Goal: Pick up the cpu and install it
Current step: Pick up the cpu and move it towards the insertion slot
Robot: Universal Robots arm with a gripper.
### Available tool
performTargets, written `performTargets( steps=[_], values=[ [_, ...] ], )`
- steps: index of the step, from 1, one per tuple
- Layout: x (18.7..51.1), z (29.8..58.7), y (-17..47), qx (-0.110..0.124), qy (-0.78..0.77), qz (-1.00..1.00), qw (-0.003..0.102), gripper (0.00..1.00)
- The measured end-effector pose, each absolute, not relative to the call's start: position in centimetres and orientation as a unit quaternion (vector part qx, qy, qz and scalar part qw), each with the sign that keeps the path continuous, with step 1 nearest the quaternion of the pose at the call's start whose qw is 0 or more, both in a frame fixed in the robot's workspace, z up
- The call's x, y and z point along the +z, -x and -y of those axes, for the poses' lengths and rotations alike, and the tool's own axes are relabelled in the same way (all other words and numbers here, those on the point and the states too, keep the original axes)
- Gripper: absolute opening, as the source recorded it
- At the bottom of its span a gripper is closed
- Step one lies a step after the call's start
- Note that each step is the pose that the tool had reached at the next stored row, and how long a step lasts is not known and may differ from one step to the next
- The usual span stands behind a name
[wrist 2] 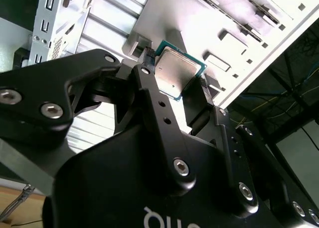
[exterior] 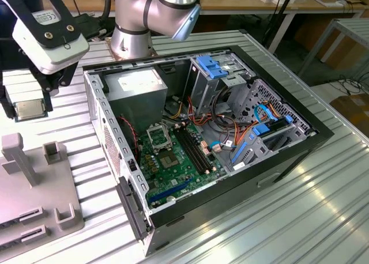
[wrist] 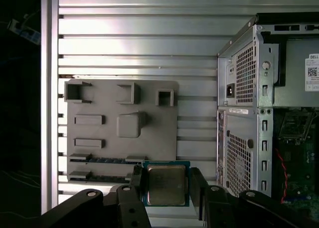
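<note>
The cpu [exterior: 29, 109] is a small square chip with a silver-grey top and a green edge. My gripper [exterior: 27, 102] is shut on it, holding it in the air at the exterior view's left, above the table and outside the computer case. In both wrist views the cpu [wrist 2: 177, 71] [wrist: 166, 184] sits flat between the two black fingers [wrist 2: 145, 83] [wrist: 135, 183], which clamp opposite edges. The hollow silver socket frame [exterior: 158, 136] lies on the green motherboard [exterior: 176, 163] inside the case, well to the exterior view's right of the gripper.
A grey holder plate [exterior: 34, 189] [wrist: 124, 123] with posts and slots lies below the gripper. The open computer case [exterior: 300, 154] holds a power supply [exterior: 138, 85], black memory slots [exterior: 193, 151], cables and blue drive brackets [exterior: 210, 65]. The arm's base [exterior: 132, 33] stands behind the case.
</note>
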State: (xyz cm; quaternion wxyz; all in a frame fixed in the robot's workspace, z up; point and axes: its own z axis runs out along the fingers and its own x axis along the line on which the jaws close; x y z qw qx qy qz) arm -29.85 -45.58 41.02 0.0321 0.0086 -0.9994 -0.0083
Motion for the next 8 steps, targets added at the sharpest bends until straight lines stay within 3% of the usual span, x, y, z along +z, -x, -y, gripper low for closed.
performTargets(
  steps=[8],
  values=[
    [40.99,45.57,28.79,-0.008,-0.009,0.999,0.032,0.47]
  ],
)
